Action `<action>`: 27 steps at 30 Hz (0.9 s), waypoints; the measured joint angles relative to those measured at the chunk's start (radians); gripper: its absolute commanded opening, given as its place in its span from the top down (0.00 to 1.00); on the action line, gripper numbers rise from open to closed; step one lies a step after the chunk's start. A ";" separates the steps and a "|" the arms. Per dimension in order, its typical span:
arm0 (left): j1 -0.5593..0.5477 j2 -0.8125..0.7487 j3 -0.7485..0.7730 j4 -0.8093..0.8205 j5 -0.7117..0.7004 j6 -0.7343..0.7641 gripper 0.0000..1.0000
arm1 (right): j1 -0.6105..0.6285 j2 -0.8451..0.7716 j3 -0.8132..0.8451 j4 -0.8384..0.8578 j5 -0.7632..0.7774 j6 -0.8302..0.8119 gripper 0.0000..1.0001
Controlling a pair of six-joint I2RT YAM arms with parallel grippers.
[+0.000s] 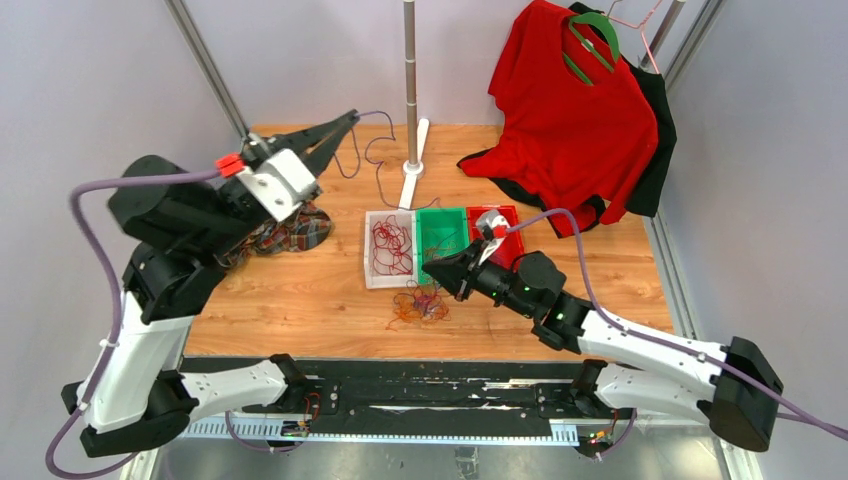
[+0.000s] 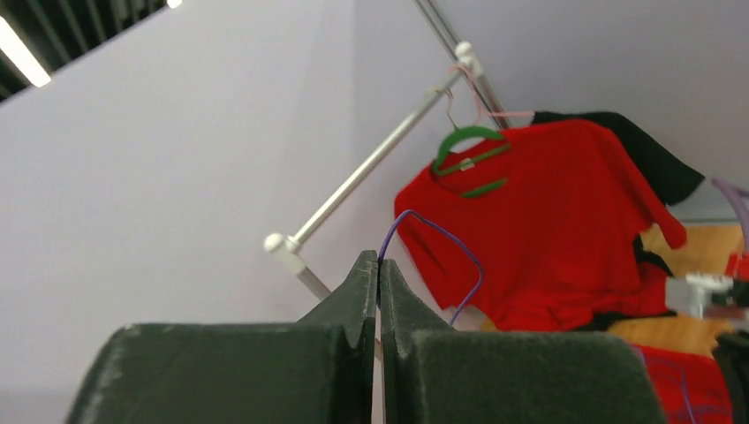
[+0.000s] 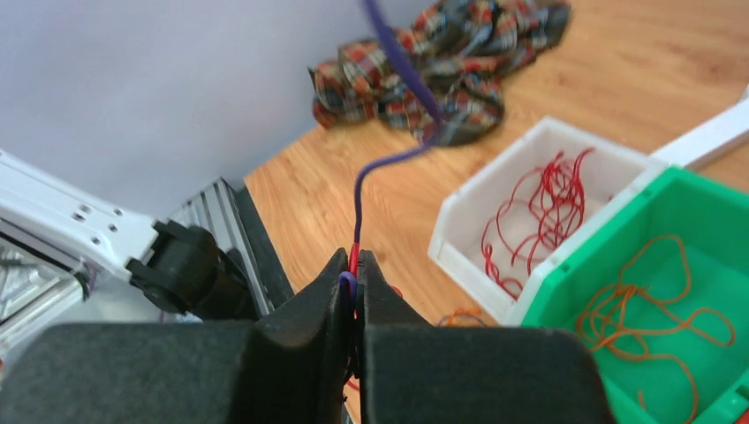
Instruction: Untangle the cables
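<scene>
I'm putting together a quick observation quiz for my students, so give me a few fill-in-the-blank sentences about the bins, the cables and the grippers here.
1. The white bin holds ___ cables.
2. The orange cables lie in the ___ bin.
3. The left gripper and the right gripper each have their jaws shut on a ___ cable.
4. The red shirt hangs on a ___ hanger.

Missing words: red; green; purple; green.
</scene>
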 measured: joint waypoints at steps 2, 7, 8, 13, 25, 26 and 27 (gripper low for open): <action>0.000 -0.011 -0.045 -0.019 -0.001 -0.010 1.00 | 0.000 -0.040 0.016 -0.013 0.011 -0.011 0.99; 0.000 -0.002 -0.062 -0.039 -0.004 -0.014 1.00 | 0.000 -0.109 0.021 -0.040 0.037 -0.036 0.99; 0.000 -0.003 -0.062 -0.039 -0.004 -0.014 0.99 | 0.000 -0.114 0.021 -0.046 0.043 -0.040 0.99; 0.000 -0.016 -0.055 -0.064 0.016 0.010 0.87 | 0.000 -0.116 0.021 -0.072 0.056 -0.053 0.99; 0.000 -0.161 -0.401 -0.290 0.244 0.041 0.42 | 0.000 -0.135 0.069 -0.165 0.064 -0.112 0.99; 0.000 -0.161 -0.418 -0.304 0.265 0.034 0.38 | 0.000 -0.136 0.074 -0.173 0.064 -0.117 0.99; 0.000 -0.161 -0.433 -0.313 0.283 0.025 0.37 | 0.000 -0.137 0.079 -0.180 0.064 -0.121 0.99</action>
